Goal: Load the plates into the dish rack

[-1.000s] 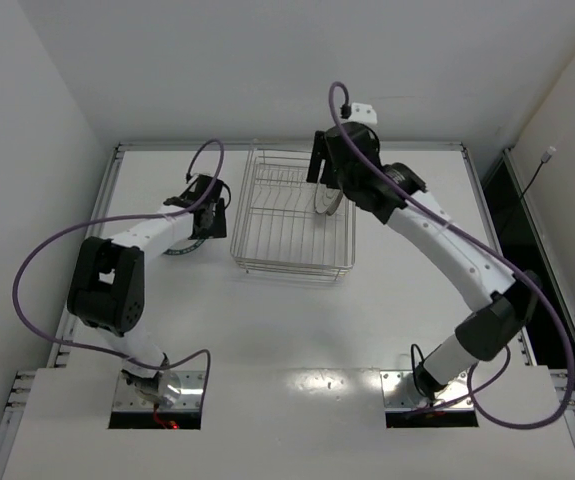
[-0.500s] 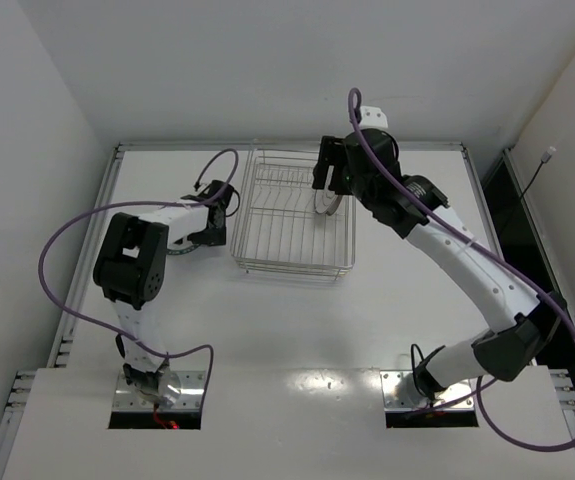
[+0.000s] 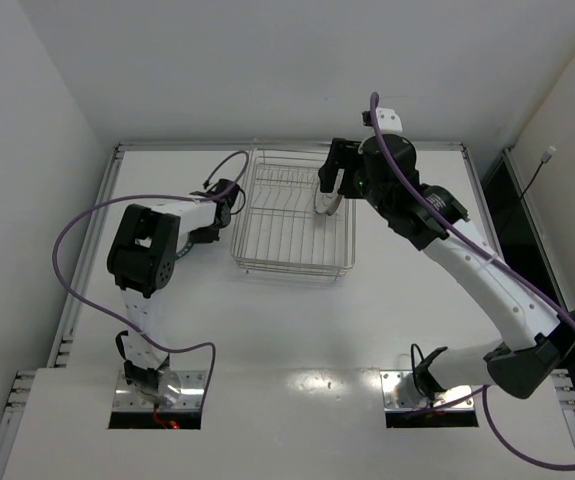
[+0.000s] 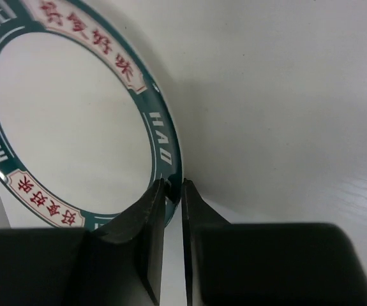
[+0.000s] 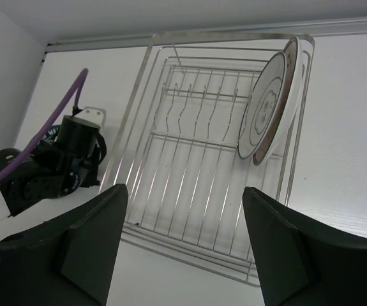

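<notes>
On the smooth white bench, the left arm has folded its dark elbow block in toward the middle over the past second, and its wrist now sits closer to the left side of the dish rack. The left gripper pinches the edge of the teal-rimmed plate between two flat black fingers. The plate is glossy white and round, with a dark teal band carrying white letters and red characters on cream panels. It casts a soft shadow on the bench, and whether it is lifted clear cannot be told. The rack, just beside this gripper, is a rectangular basket of thin shiny wire with upright tines and open grid sides. At its far right end two plates stand on edge, leaning together: the ringed plate in front and a second plate with a brownish edge behind it. The right arm has drawn toward the front and to the right, and the right gripper hangs above these plates with its fingers spread wide, holding nothing.
</notes>
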Available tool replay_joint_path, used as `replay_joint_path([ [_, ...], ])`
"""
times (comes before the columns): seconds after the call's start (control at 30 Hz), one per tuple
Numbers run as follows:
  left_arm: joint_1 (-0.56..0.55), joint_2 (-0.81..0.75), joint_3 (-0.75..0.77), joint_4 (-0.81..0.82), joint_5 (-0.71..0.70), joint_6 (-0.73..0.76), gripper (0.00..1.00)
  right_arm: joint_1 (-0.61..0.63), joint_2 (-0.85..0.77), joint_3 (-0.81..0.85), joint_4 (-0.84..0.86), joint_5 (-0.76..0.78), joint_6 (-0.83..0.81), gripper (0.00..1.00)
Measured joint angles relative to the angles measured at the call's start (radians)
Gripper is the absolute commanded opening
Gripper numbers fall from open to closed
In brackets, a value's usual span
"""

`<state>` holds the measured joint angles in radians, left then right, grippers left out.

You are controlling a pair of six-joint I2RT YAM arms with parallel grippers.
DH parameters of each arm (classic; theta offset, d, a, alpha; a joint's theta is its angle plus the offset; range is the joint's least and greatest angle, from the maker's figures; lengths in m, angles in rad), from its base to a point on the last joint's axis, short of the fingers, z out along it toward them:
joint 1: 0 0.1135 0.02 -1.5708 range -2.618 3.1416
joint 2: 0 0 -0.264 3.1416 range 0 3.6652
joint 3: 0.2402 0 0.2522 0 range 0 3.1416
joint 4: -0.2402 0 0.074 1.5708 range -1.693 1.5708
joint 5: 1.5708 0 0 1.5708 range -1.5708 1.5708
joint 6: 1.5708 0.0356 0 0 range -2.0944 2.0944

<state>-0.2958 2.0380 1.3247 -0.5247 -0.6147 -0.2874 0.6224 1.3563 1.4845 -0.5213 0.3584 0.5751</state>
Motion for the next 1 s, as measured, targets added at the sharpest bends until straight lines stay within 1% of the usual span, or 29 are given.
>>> replay_joint_path([
  [0.33,0.000,-0.016,-0.008,-0.014,0.007,0.008,0.00,0.000,-0.031,-0.004,0.011,-0.012,0.000,0.70],
  [0.5,0.000,-0.110,-0.055,-0.032,0.031,-0.024,0.00,0.000,-0.033,-0.006,0.010,-0.020,0.000,0.70],
  [0.67,-0.004,-0.249,-0.039,-0.081,0.029,-0.078,0.00,0.000,-0.050,-0.020,-0.010,-0.022,0.000,0.70],
  [0.77,-0.015,-0.315,0.034,-0.133,0.023,-0.114,0.00,0.000,-0.091,-0.073,-0.014,-0.023,0.000,0.70],
  [0.83,-0.035,-0.333,0.116,-0.173,0.023,-0.132,0.00,0.000,-0.125,-0.118,-0.021,-0.023,0.001,0.70],
  [0.93,-0.080,-0.333,0.285,-0.240,0.024,-0.144,0.00,0.000,-0.172,-0.177,-0.033,-0.024,0.001,0.70],
  [1.0,-0.116,-0.330,0.431,-0.290,0.036,-0.151,0.00,0.000,-0.199,-0.208,-0.041,-0.023,0.001,0.70],
])
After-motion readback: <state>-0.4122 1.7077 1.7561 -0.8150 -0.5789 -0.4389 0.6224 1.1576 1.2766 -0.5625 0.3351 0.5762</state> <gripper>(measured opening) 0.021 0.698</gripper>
